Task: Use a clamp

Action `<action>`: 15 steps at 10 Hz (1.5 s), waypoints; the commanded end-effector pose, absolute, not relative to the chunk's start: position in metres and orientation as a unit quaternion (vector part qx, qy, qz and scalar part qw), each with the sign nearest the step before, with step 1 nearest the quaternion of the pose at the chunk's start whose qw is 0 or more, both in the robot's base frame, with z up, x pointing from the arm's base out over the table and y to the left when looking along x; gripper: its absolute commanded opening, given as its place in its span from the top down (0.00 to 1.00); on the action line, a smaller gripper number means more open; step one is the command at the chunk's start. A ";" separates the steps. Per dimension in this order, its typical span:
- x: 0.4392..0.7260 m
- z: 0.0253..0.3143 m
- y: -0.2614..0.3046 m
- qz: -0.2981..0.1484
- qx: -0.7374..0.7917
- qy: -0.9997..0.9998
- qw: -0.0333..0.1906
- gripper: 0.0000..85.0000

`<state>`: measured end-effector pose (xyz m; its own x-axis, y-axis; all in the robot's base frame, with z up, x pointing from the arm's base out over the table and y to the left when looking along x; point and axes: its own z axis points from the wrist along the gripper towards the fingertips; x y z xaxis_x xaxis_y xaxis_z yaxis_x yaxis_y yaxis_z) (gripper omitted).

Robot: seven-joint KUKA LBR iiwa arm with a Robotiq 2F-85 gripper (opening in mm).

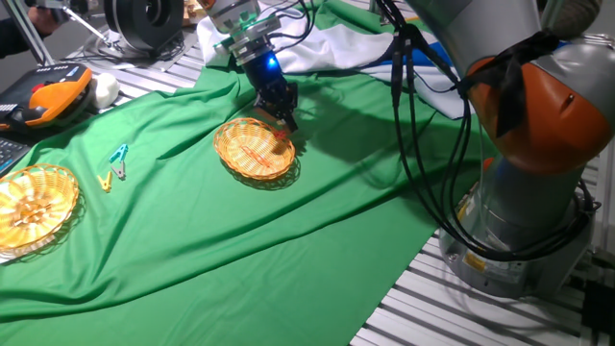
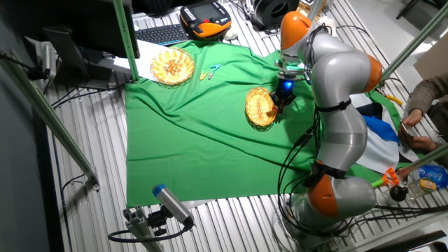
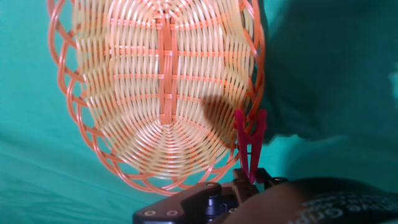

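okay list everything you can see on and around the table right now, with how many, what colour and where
clamp: one, red, held at the rim of the near basket.
near basket: one, tan wicker, middle of the cloth under the gripper.
far basket: one, tan wicker, at the cloth's edge.
small clips: three, teal, yellow and grey, on the cloth between the baskets.
cloth: one, green, covering the table.
teach pendant: one, orange and black, beyond the cloth.
keyboard: one, black, beyond the cloth.
gripper: one, black, shut on the clamp.
arm: one, silver and orange.
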<state>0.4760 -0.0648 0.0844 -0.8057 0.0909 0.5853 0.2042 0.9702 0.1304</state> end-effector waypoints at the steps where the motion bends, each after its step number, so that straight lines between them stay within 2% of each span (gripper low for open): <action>1: 0.476 0.085 -0.065 -0.092 -0.078 -0.946 0.301 0.60; 6: 0.477 0.087 -0.063 -0.084 -0.081 -0.947 0.299 0.60; 8: 0.477 0.090 -0.062 -0.084 -0.080 -0.950 0.292 0.60; 11: 0.479 0.106 -0.067 -0.075 -0.080 -0.951 0.289 0.60; 12: 0.479 0.113 -0.070 -0.072 -0.074 -0.954 0.283 0.60; 13: 0.480 0.118 -0.073 -0.059 -0.056 -0.962 0.261 0.60; 14: 0.483 0.125 -0.078 -0.047 -0.036 -0.970 0.236 0.80; 15: 0.484 0.132 -0.083 -0.043 -0.022 -0.973 0.224 0.80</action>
<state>0.4851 -0.0838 0.1342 -0.8908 0.0193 0.4541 0.0595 0.9954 0.0744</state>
